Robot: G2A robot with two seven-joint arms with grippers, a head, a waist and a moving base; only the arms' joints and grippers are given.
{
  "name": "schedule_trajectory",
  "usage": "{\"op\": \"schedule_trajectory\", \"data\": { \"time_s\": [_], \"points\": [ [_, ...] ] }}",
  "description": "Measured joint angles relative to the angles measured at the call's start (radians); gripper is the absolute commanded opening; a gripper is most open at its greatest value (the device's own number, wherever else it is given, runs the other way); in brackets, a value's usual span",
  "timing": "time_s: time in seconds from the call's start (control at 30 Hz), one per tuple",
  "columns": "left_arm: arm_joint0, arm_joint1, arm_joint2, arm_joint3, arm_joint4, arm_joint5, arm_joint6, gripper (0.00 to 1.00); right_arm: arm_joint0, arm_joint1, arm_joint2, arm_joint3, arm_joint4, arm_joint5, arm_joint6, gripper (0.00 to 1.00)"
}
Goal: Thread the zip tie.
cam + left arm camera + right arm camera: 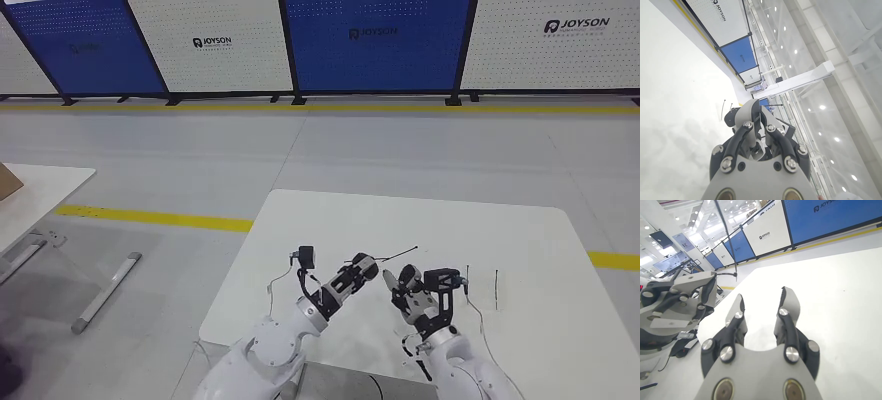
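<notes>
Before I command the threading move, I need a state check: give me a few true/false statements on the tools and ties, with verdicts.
1. The left tool is shut on a tie. True.
2. The right tool grips a tie too. False: it is open and empty.
3. Two spare ties lie on the table. True.
4. The spare ties lie between the two tools. False: they lie beyond the right tool, on the side away from the left tool.
</notes>
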Motion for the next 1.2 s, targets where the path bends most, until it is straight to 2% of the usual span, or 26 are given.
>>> {"op": "schedule_trajectory", "data": {
  "time_s": [0.23, 0.9, 1.2],
  "points": [
    [-0.003, 0.000, 0.010, 0.009, 0.018, 0.017, -0.020, 0.00, -0.006, 0.001, -0.009, -0.012, -0.004, 0.002, -0.009, 0.27],
    [0.018, 0.005, 0.010, 0.004, 0.050, 0.007, -0.044, 0.00, 0.000, 0.002, -0.028, 0.000, 0.002, 0.004, -0.027, 0.18],
    [0.018, 0.004, 0.019, 0.002, 0.070, 0.010, -0.032, 0.00, 0.001, 0.004, -0.028, 0.005, 0.007, -0.004, -0.031, 0.16]
  ]
}}
